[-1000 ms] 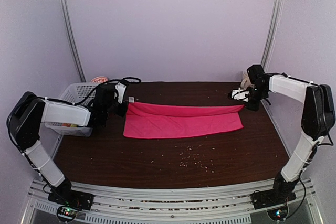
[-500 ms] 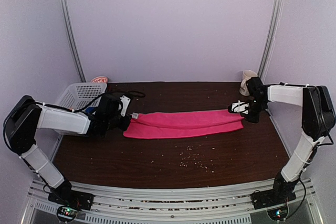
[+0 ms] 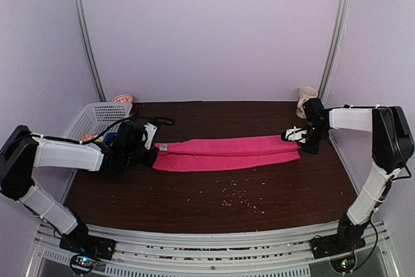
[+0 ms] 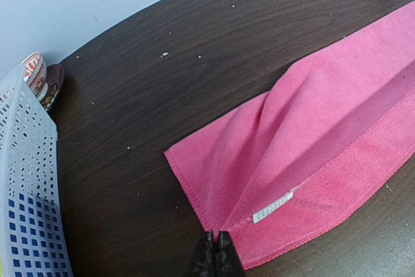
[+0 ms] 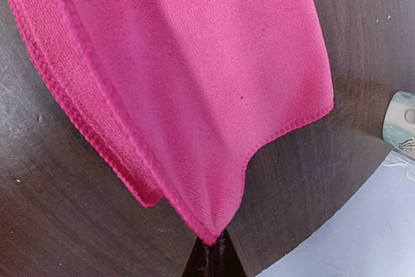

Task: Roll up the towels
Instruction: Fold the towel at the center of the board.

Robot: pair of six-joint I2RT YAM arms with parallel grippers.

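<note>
A bright pink towel (image 3: 227,152) lies as a long narrow folded strip across the middle of the dark table (image 3: 214,209). My left gripper (image 3: 156,150) is shut on its left end, pinching the edge of the upper layer by the small white label (image 4: 272,207). In the left wrist view the towel (image 4: 311,134) fans out from the closed gripper (image 4: 216,243). My right gripper (image 3: 294,136) is shut on the right end. In the right wrist view a corner of the towel (image 5: 181,82) is drawn to a point in the closed gripper (image 5: 213,246).
A white lattice basket (image 3: 97,113) stands at the left rear beside my left arm, seen also in the left wrist view as the basket (image 4: 26,192). A round patterned item (image 3: 122,98) lies behind it. A cream mug (image 3: 307,98) stands at the right rear corner. Crumbs (image 3: 237,196) dot the near table.
Both grippers have brought the towel's far edge toward the near side and down, laying it over the lower layer. The towel is still a narrow strip.
</note>
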